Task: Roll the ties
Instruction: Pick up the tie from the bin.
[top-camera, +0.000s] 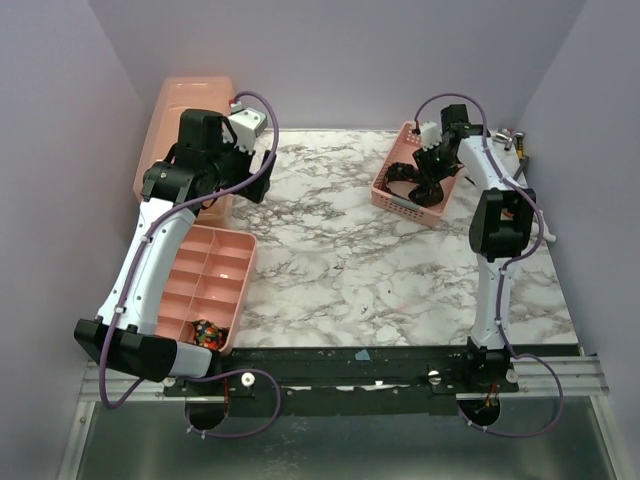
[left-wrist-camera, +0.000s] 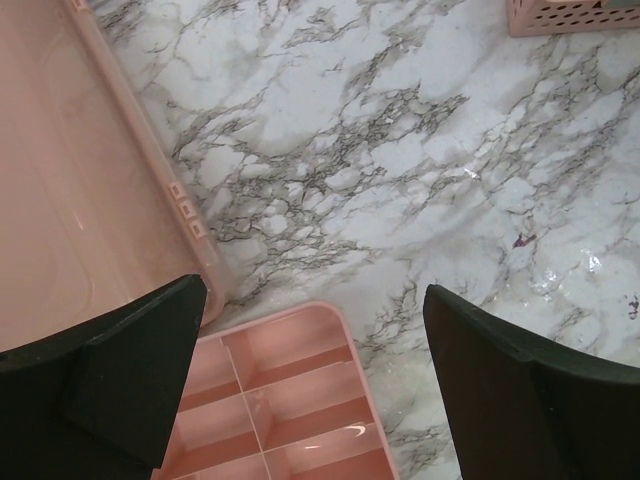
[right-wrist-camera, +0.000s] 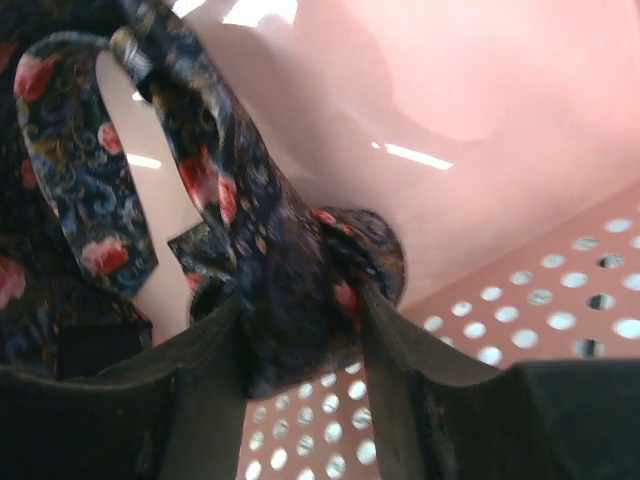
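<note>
Tie (right-wrist-camera: 262, 225) between right pincer's closing fingers, down inside pink perforated basket (right-wrist-camera: 530, 335)

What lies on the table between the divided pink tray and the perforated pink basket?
Nothing: in the top view, only bare marble tabletop separates the tray from the basket.

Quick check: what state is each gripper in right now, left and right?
Left gripper: open, holding nothing.
Right gripper: closing on a tie inside the pink basket.
</note>
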